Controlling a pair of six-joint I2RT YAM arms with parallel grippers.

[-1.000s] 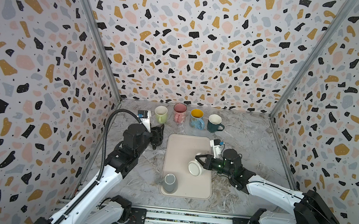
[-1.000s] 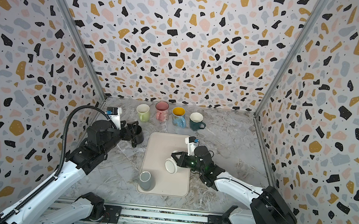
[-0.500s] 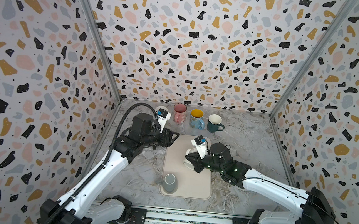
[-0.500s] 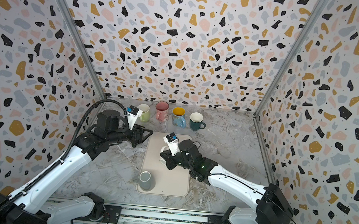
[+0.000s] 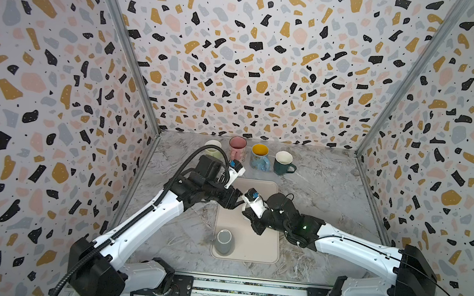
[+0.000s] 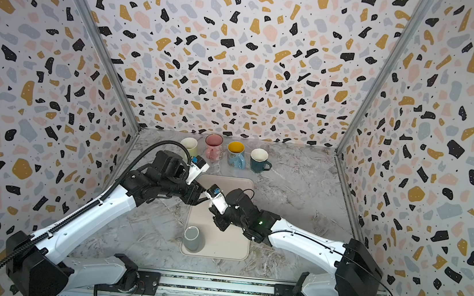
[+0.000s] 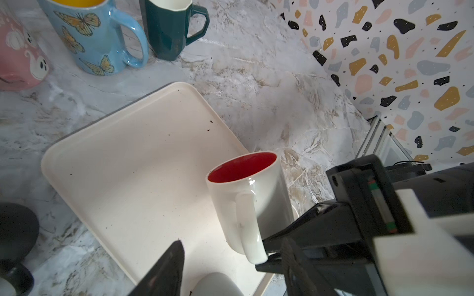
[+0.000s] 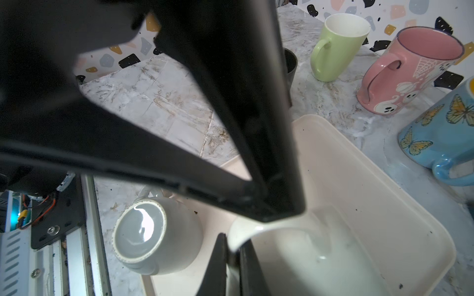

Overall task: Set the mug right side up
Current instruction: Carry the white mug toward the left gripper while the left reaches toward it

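Task thing: white mug point(image 7: 243, 200) with a red inside, held over the far half of the tray point(image 5: 261, 247). In both top views the arms hide most of it.
Right gripper point(image 8: 232, 258): clamped on the mug's handle, low on the loop, pinching it from both sides.
Left gripper point(image 6: 201, 195): jaws apart, holding nothing. Its tips sit right by the mug's wall; I cannot tell whether they touch it.
Long axis: close to vertical. In the left wrist view it leans about as much as the standing row of mugs point(image 5: 259, 157) at the back.
Mouth: points up with the red inside showing; the base points down toward the tray.
Handle: faces the left arm's camera.
Contact with tray: the base is hidden behind the right gripper, so I cannot tell whether it is resting or raised.
Done, as I judge it: the flip itself looks finished for this mug.
Left, as I judge it: set it down flat, let go of the handle, and back both arms off.
Also on the tray: grey mug point(image 8: 143, 230) at the front corner, base up, so it looks upside down and untouched.
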